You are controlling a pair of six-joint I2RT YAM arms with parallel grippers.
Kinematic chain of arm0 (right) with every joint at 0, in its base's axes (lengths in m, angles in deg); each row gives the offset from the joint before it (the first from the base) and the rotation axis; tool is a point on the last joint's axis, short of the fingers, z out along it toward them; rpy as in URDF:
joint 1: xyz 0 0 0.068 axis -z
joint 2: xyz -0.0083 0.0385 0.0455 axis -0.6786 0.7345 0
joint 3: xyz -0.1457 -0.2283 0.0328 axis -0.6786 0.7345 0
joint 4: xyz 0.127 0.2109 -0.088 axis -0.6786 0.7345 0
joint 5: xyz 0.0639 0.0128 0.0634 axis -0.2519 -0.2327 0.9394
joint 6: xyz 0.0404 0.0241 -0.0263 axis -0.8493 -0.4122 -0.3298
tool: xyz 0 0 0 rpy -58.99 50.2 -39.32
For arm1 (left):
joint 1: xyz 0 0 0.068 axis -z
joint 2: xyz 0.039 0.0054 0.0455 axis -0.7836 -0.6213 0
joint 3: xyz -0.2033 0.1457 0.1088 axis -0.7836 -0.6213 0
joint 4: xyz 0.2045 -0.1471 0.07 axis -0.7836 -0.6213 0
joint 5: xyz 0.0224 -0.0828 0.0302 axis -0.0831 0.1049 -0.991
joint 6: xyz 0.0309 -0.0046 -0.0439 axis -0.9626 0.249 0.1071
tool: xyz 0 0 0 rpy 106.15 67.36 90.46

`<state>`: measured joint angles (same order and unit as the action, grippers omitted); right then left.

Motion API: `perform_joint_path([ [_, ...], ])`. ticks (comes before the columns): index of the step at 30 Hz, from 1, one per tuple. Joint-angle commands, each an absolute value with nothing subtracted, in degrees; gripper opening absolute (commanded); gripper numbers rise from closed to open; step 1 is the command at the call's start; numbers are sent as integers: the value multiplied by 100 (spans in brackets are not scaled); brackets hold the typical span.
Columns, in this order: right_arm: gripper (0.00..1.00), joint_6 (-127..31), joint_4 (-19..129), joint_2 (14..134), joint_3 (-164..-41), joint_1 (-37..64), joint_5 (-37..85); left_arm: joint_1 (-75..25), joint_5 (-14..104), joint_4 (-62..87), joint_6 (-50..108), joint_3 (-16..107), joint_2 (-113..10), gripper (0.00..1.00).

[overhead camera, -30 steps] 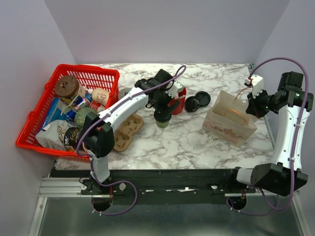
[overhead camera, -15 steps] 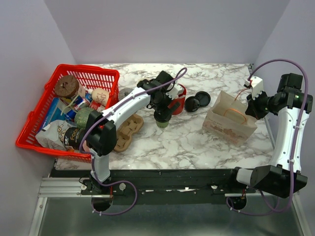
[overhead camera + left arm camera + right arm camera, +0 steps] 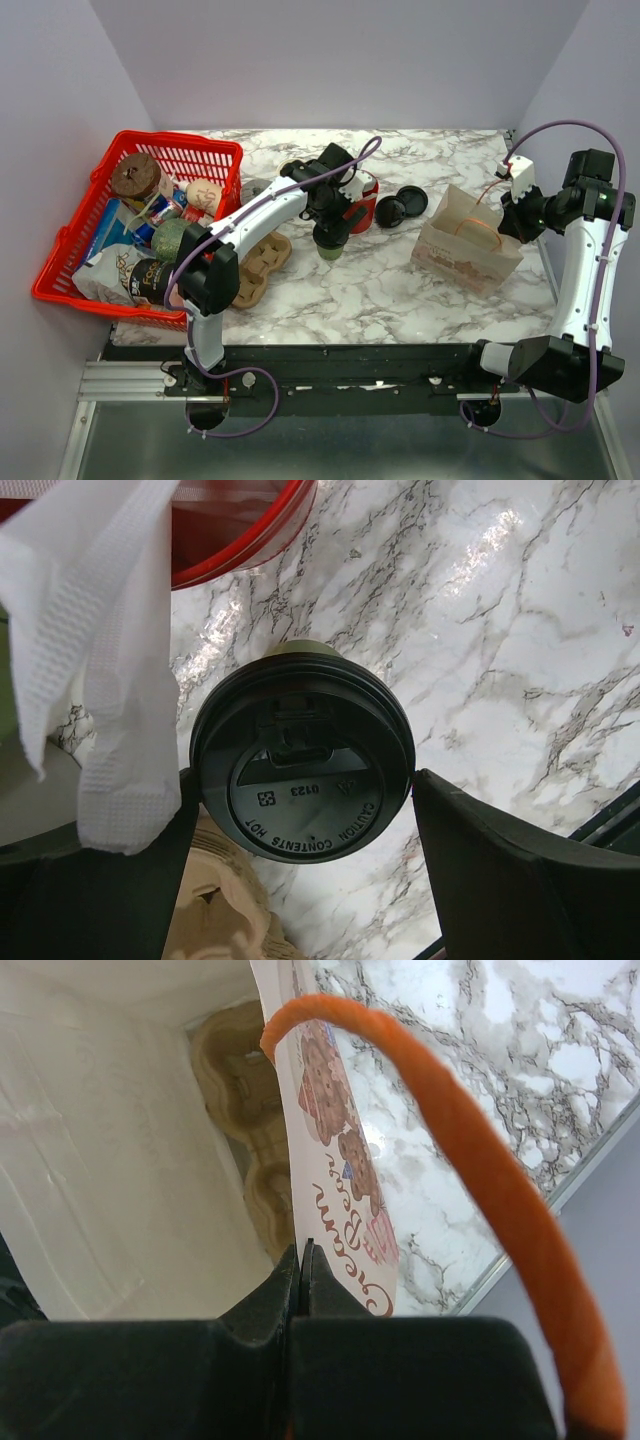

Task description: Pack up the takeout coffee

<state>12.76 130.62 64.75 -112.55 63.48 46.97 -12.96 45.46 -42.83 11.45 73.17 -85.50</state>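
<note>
The takeout coffee, an olive-green cup with a black lid, stands upright on the marble beside the red cup. My left gripper hangs over it, open. Its two fingers straddle the cup, close to the lid's rim on both sides. At the right stands the printed paper bag, mouth open. My right gripper is shut on the upper edge of the bag's wall, beside the orange handle. A cardboard carrier lies inside the bag.
A red cup with white paper hanging from it stands just behind the coffee. Loose black lids lie between it and the bag. A cardboard carrier lies left of the coffee. A full red basket fills the left side.
The left arm has shifted slightly while staying over the coffee, its fingers drawing in a touch. The right wrist has moved a little while still holding the bag's edge.
</note>
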Motion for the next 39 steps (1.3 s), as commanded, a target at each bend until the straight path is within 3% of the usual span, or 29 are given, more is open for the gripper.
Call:
perform_joint_path([
  [1, 3, 1203, 13352, 6432, -11187, 6374, 4848, -1309, 4686, -4365, 1176, 7464, -8640, 92],
  [32, 3, 1202, 13316, 6380, -11090, 6374, 4910, -1274, 4387, -4321, 1017, 7332, -8763, 90],
  [39, 3, 1211, 13308, 6415, -11099, 6374, 4901, -1248, 4351, -4304, 1018, 7262, -8754, 85],
])
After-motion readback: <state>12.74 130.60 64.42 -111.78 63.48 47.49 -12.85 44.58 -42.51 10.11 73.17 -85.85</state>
